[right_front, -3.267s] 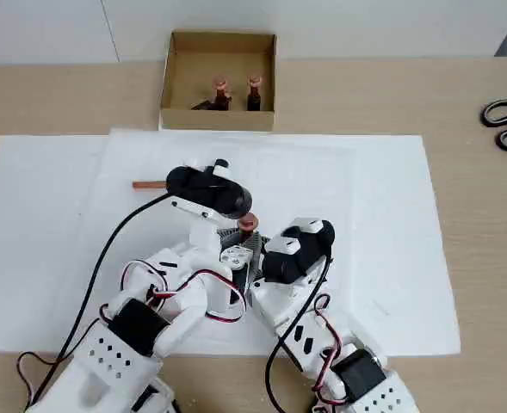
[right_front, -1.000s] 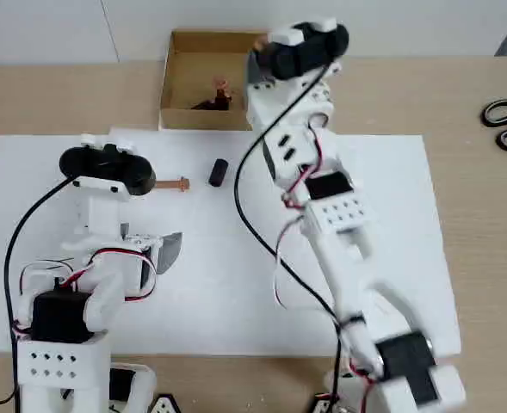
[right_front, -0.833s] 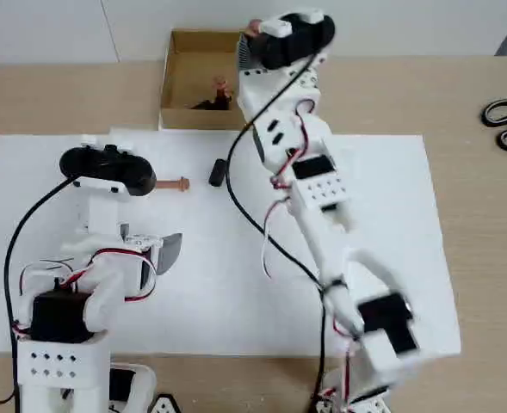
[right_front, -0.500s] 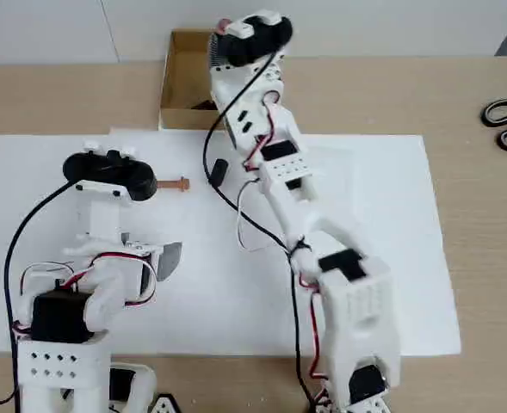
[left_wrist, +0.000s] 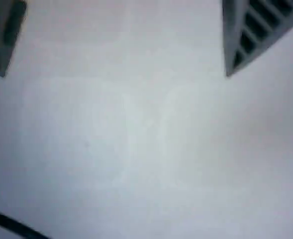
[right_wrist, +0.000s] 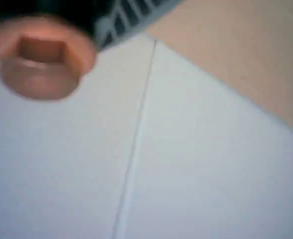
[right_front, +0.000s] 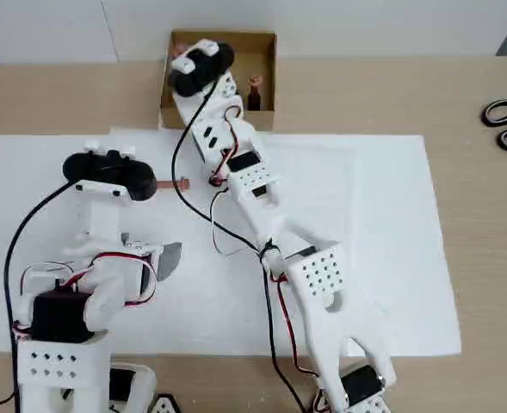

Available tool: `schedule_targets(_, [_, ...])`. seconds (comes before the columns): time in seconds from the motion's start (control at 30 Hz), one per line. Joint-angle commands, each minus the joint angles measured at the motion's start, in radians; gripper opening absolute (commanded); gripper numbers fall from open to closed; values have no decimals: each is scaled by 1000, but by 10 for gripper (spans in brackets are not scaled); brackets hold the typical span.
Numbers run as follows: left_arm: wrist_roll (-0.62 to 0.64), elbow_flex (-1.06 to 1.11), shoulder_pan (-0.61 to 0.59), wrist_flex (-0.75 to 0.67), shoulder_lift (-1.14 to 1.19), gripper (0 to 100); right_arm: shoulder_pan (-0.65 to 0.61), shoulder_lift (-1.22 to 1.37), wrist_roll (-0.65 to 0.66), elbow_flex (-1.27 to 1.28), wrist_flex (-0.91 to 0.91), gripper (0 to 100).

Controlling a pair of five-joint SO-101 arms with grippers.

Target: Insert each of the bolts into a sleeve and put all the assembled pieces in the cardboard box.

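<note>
Copper-coloured metal is noted on a loose bolt [right_front: 178,183], seen from the high view lying flat on the white paper sheet [right_front: 374,224], its shank partly covered by the left arm's black wrist housing. The brown cardboard box [right_front: 257,120] is set on the wooden worktop [right_front: 408,95] just beyond the sheet's far edge. One boxed assembly [right_front: 254,92], a black sleeve topped by a copper bolt head, is recorded upright in the box's right half. The right gripper [right_front: 182,43] is stretched over the box's left half, with a speck of copper visible at its tip. The left gripper [right_front: 152,255] is held low over the sheet, its fingers clear of the loose bolt. Scissors [right_front: 506,122] are placed near the worktop's right edge.

Left wrist view: two grey ribbed fingers [left_wrist: 253,35] are shown spread wide apart above bare paper. A black cable [left_wrist: 7,225] is seen at one corner.

Right wrist view: the held assembly [right_wrist: 41,59] is catalogued as a round copper head with a hexagonal recess, seated in a black sleeve. A ribbed grey finger [right_wrist: 129,15] is pressed against the sleeve, so this gripper is clamped on it. White and tan surfaces are seen behind, but which they are cannot be told.
</note>
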Motion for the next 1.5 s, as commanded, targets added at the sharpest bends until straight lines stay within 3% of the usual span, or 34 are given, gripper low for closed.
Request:
schedule_targets(0.0, [-2,-7,-8,5,-12,265,-5,18,8,-118,-35,4])
schedule_targets(0.83, [-2,-5,-2,5,-12,265,-12,297,6,-373,-28,9])
schedule_targets(1.07, [-2,-5,0,5,-12,265,-12,305,8,-373,-27,151])
schedule_targets(1.47, [-2,-5,0,5,-12,265,-12,297,11,-373,-28,153])
